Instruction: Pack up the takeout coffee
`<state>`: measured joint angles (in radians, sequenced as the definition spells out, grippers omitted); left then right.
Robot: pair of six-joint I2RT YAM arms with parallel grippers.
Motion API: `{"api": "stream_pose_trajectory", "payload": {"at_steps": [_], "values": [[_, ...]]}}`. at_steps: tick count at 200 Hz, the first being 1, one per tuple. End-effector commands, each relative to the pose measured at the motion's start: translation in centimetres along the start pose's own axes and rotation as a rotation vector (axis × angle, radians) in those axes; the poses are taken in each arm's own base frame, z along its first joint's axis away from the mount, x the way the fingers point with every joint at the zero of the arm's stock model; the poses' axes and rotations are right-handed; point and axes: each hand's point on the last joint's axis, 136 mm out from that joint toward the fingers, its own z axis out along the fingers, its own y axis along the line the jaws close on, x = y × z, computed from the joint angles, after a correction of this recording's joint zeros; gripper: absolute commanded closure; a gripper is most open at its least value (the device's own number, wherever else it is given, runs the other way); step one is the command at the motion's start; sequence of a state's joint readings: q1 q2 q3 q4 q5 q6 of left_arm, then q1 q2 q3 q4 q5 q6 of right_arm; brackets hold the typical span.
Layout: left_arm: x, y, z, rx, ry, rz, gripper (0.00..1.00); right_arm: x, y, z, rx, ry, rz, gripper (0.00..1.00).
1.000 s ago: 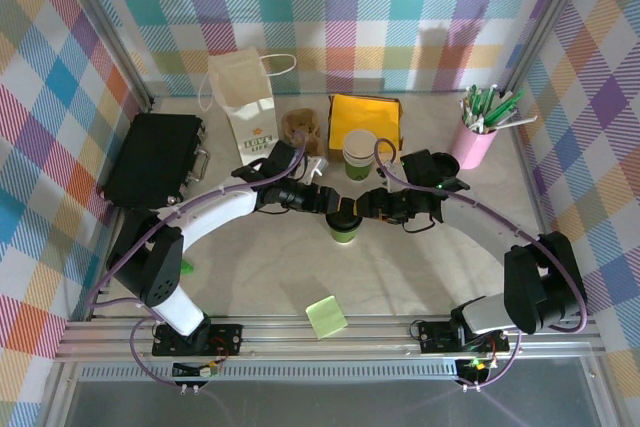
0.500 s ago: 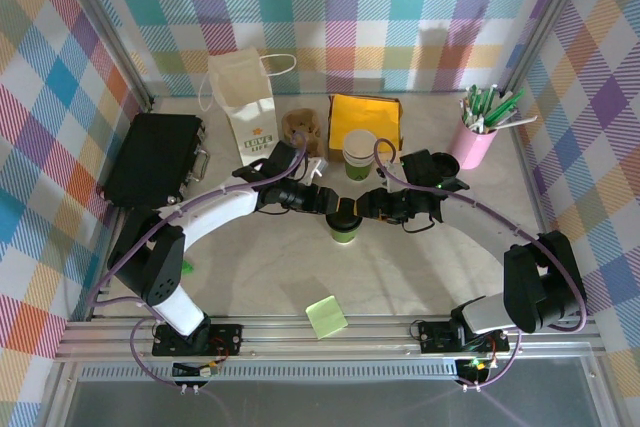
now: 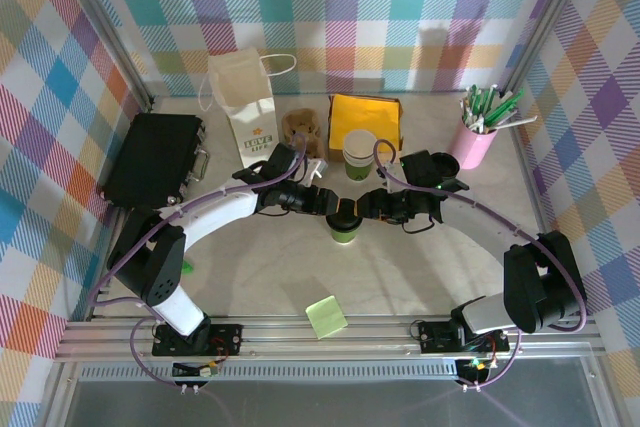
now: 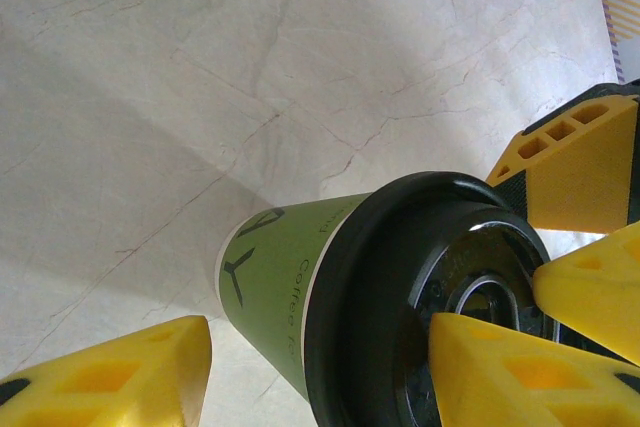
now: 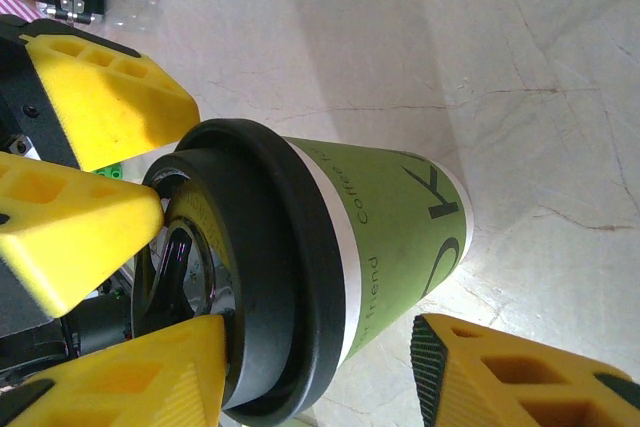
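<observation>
Top external view showed both arms positioned at the takeout coffee [image 3: 344, 229], which stood upright on the table [image 3: 420, 267] directly beneath the two sets of fingertips, its black lid [image 4: 350, 287] on the rim. Left wrist view showed the left gripper [image 4: 320, 347] about half spread and closed on nothing: one finger lay over the recessed top of the lid and appeared to touch it, while the other stood outside the green wall with a strip of bare table between finger and cup. Right wrist view showed the right gripper [image 5: 318, 347] in the mirrored arrangement, about half spread, one finger against the lid's top edge, the other clear of the wall near the cup's base; no grip was established. Step in hand, as judged: pressing the lid home on the cup. Next move, as judged: one gripper should clear the lid, and the other should centre the cup between its fingers and close on the wall below the lid, firmly enough to lift without crushing the paper, then carry it upright, probably to the paper bag [image 3: 245, 112] well beyond the fingers
</observation>
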<state>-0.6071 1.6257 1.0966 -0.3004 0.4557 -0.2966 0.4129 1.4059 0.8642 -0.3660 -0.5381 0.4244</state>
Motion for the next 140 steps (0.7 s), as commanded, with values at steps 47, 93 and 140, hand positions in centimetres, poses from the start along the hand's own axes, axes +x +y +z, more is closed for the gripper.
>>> {"api": "stream_pose_trajectory", "payload": {"at_steps": [47, 93, 140], "values": [[2.7, 1.6, 0.1, -0.049, 0.066, -0.025, 0.42, 1.9, -2.0, 0.5, 0.064, 0.044, 0.002, 0.48], [4.2, 1.8, 1.0, -0.009, 0.086, -0.053, 0.43, 2.9, -3.0, 0.9, 0.076, 0.054, 0.012, 0.48], [5.0, 2.5, 1.4, -0.017, 0.075, -0.068, 0.44, 3.6, -3.7, 1.5, 0.084, 0.066, 0.028, 0.48]]}}
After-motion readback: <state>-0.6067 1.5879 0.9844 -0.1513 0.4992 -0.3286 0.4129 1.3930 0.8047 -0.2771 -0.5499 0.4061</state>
